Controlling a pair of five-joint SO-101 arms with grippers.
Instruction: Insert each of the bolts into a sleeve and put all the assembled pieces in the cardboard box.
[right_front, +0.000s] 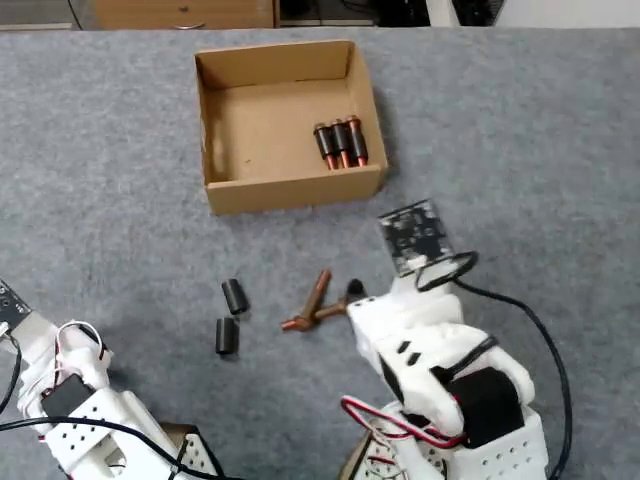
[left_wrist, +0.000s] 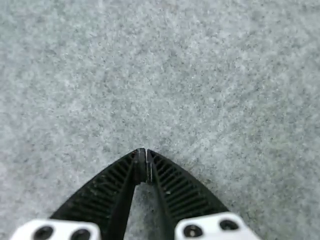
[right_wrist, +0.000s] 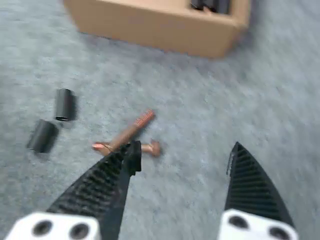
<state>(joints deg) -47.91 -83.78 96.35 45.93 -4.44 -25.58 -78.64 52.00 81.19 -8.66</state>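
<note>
Two copper bolts (right_front: 312, 305) lie crossed on the grey mat in front of the cardboard box (right_front: 215, 120). Two black sleeves (right_front: 233, 295) (right_front: 227, 335) lie a little to their left, apart from each other. Three assembled pieces (right_front: 341, 144) rest side by side against the box's right wall. My right gripper (right_wrist: 184, 155) is open well above the mat; in its view one fingertip (right_wrist: 132, 152) overlaps the bolts (right_wrist: 127, 135), which are not between the fingers. The sleeves (right_wrist: 64, 104) (right_wrist: 42, 136) lie farther off. My left gripper (left_wrist: 142, 165) is shut over bare mat.
The right arm (right_front: 430, 350) stands at the front right, and its cable (right_front: 540, 340) loops beside it. At the front left corner is the left arm (right_front: 60, 390). The near wall of the box (right_wrist: 160, 25) stands beyond the bolts.
</note>
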